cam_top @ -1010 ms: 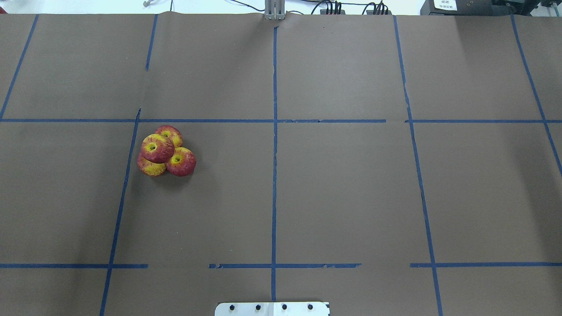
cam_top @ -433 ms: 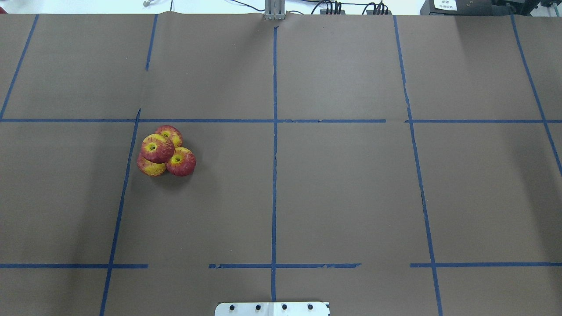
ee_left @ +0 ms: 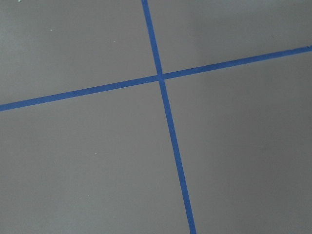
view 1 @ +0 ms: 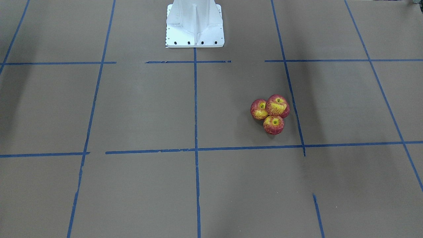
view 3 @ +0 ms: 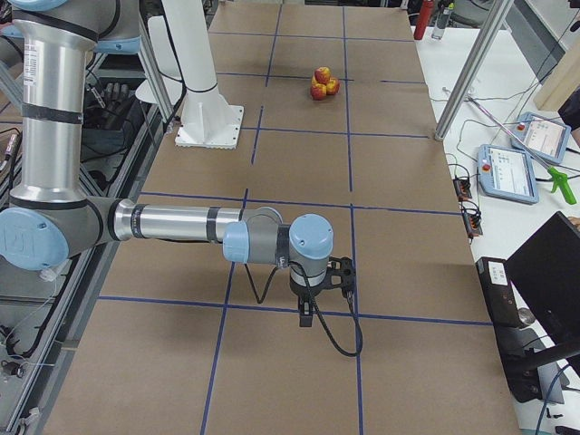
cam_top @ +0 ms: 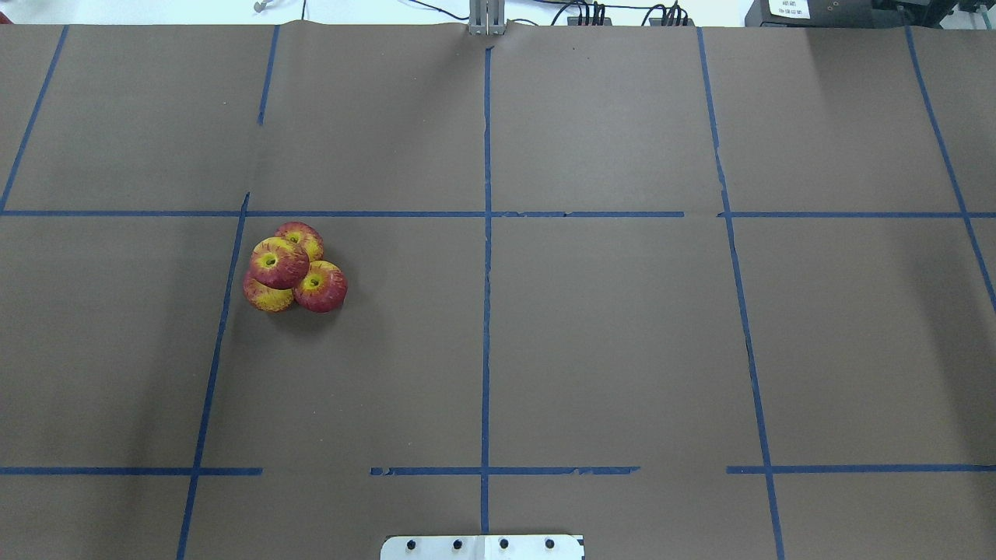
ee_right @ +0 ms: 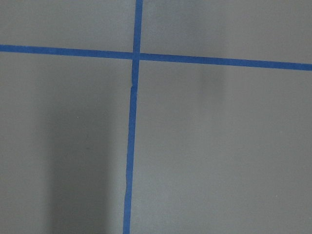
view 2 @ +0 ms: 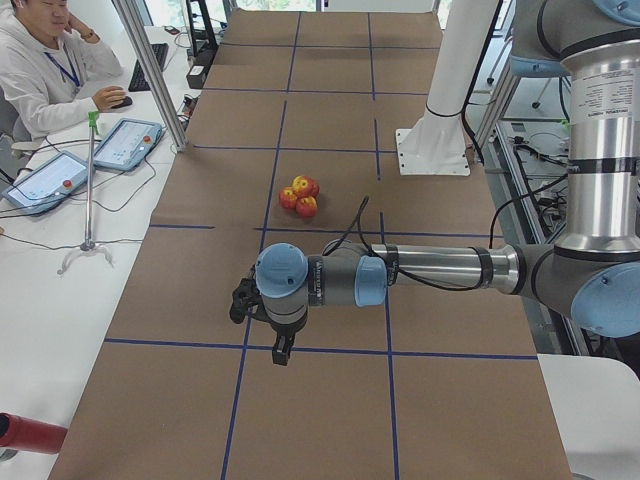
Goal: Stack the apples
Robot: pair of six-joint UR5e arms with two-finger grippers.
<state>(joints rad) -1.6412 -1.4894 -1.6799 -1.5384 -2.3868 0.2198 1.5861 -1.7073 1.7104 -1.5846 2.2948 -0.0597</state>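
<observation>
Four red and yellow apples sit in one pile on the brown table, left of centre in the overhead view. One apple (cam_top: pixel 278 262) rests on top of three others (cam_top: pixel 320 286), (cam_top: pixel 299 236), (cam_top: pixel 266 297). The pile also shows in the front-facing view (view 1: pixel 277 106), the exterior left view (view 2: pixel 300 194) and the exterior right view (view 3: pixel 321 82). My left gripper (view 2: pixel 283 352) hangs far from the pile towards the table's left end. My right gripper (view 3: pixel 306 315) hangs at the opposite end. Both show only in side views, so I cannot tell whether they are open or shut.
Blue tape lines (cam_top: pixel 486 257) divide the brown table cover into squares. The robot's white pedestal (view 1: pixel 194 23) stands at the table's near edge. A seated person (view 2: pixel 45 70) and tablets (view 2: pixel 122 143) are at a side desk.
</observation>
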